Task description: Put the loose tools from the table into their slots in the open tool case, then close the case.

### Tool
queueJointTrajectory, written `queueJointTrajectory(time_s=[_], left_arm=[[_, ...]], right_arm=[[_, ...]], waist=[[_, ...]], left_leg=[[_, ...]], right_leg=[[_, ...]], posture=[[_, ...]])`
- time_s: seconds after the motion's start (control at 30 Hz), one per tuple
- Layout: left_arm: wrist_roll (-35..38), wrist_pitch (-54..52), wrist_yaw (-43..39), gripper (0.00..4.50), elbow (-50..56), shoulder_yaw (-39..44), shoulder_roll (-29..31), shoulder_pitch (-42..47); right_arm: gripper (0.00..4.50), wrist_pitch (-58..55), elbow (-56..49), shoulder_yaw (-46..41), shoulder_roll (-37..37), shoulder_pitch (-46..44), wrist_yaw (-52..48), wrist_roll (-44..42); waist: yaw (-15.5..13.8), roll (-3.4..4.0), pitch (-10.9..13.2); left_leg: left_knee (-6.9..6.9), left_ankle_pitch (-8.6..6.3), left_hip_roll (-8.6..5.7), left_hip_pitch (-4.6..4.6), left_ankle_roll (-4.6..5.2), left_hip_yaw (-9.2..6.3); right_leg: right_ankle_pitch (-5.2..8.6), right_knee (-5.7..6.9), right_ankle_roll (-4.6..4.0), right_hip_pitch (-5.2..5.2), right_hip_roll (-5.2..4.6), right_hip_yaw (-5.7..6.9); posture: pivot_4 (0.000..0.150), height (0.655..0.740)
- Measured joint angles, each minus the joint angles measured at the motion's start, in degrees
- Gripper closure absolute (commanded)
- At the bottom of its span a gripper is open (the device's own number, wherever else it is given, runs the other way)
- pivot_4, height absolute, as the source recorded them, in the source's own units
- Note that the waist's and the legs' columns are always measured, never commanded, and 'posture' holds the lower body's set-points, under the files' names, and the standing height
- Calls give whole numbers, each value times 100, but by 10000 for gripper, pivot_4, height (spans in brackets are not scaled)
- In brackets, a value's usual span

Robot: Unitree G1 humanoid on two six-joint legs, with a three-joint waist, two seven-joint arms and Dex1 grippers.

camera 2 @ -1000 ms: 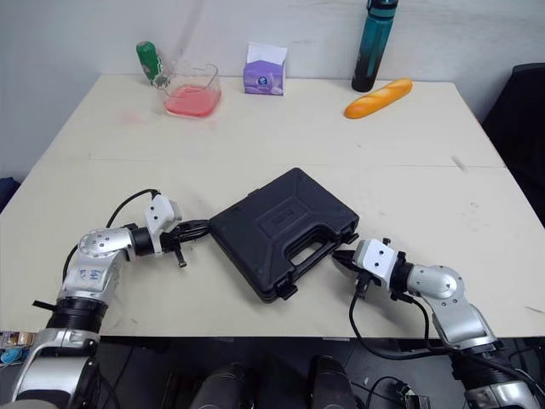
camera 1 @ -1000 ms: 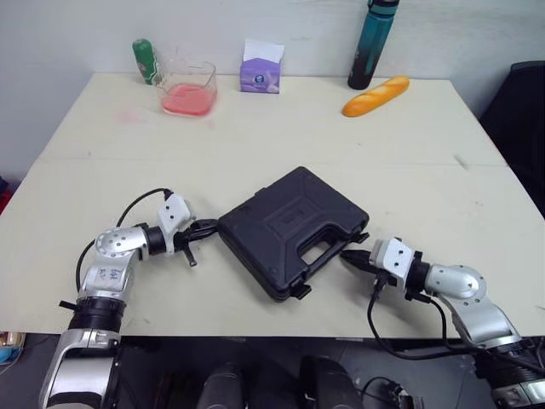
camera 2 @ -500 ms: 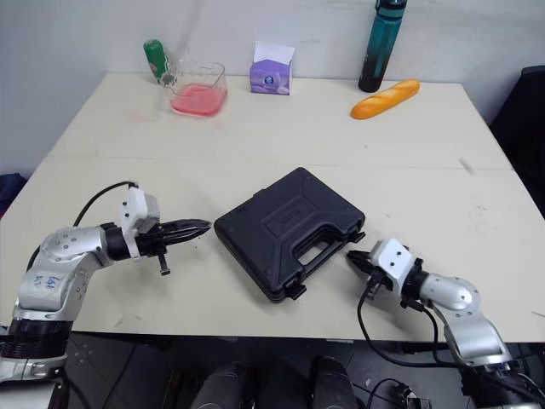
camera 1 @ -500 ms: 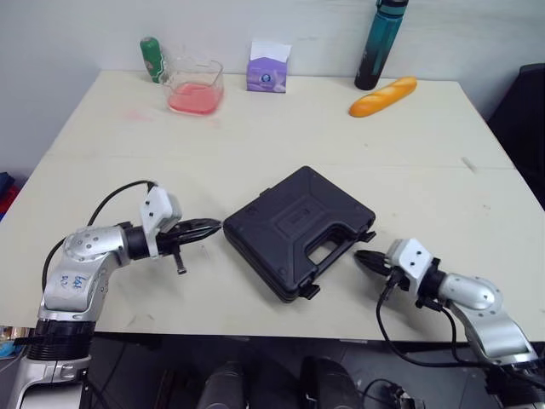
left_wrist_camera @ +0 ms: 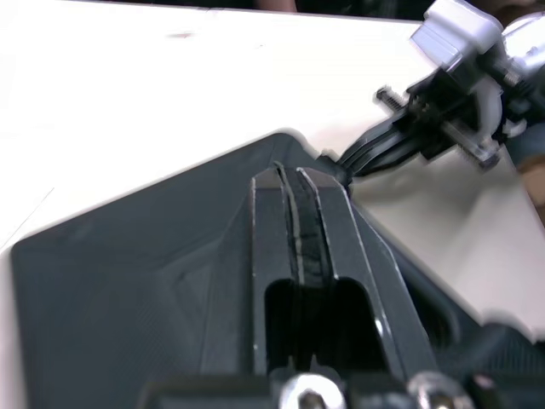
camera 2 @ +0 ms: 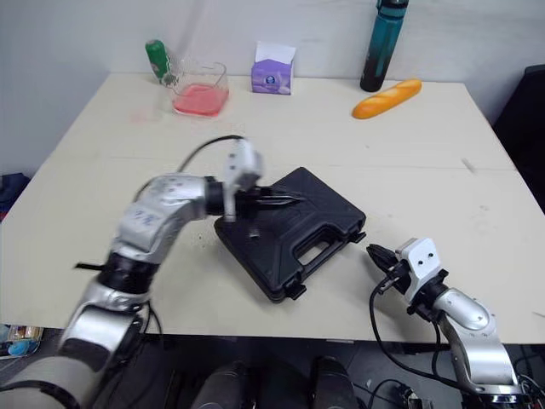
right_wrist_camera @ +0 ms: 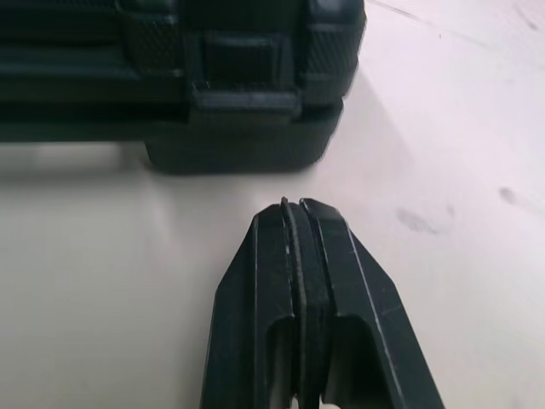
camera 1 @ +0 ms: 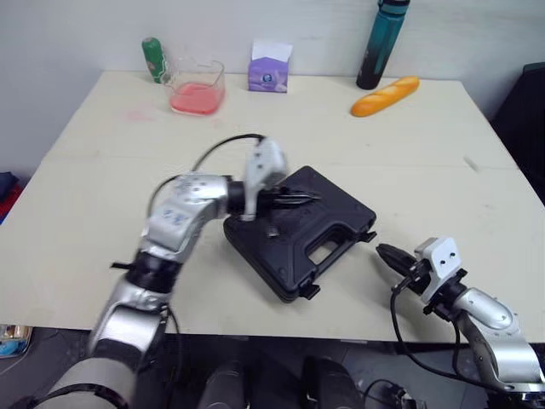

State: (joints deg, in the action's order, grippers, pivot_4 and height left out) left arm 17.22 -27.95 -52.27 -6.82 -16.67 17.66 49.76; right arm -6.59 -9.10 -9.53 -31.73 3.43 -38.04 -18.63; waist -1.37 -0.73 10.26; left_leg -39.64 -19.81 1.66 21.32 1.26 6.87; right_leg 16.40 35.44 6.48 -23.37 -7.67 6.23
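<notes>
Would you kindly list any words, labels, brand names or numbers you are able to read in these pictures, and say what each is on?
No text is legible.
Purple box: round mark on the front, too small to read.
Green bottle: label too blurred to read.
Tool case: raised panel on the lid, no readable lettering.

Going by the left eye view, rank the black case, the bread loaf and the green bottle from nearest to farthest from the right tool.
Measured from the right tool:
1. black case, close by on its left, closed.
2. bread loaf, at the far side, on the right.
3. green bottle, at the far left corner.
</notes>
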Motion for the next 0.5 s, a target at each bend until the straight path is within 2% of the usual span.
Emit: queueJointTrajectory(time_s=[0.27,0.5], left_arm=[[-791,637,399,44830,-1341,-274,-785,352],[-1196,1095,440,44830,-2160,-317,-1099,561]], right_arm=[[44914,229,-205,-97,256,151,242,52],[44914,81,-422,-7,255,307,242,59]], waist=[[15,2,1],[5,2,1]], left_leg=[[1,1,6,0,-6,2],[-1,0,8,-2,-2,1]], right_leg=[[1,4,-1,-8,7,-6],[1,1,-1,-6,2,-6]], posture=[[1500,7400],[1500,7400]])
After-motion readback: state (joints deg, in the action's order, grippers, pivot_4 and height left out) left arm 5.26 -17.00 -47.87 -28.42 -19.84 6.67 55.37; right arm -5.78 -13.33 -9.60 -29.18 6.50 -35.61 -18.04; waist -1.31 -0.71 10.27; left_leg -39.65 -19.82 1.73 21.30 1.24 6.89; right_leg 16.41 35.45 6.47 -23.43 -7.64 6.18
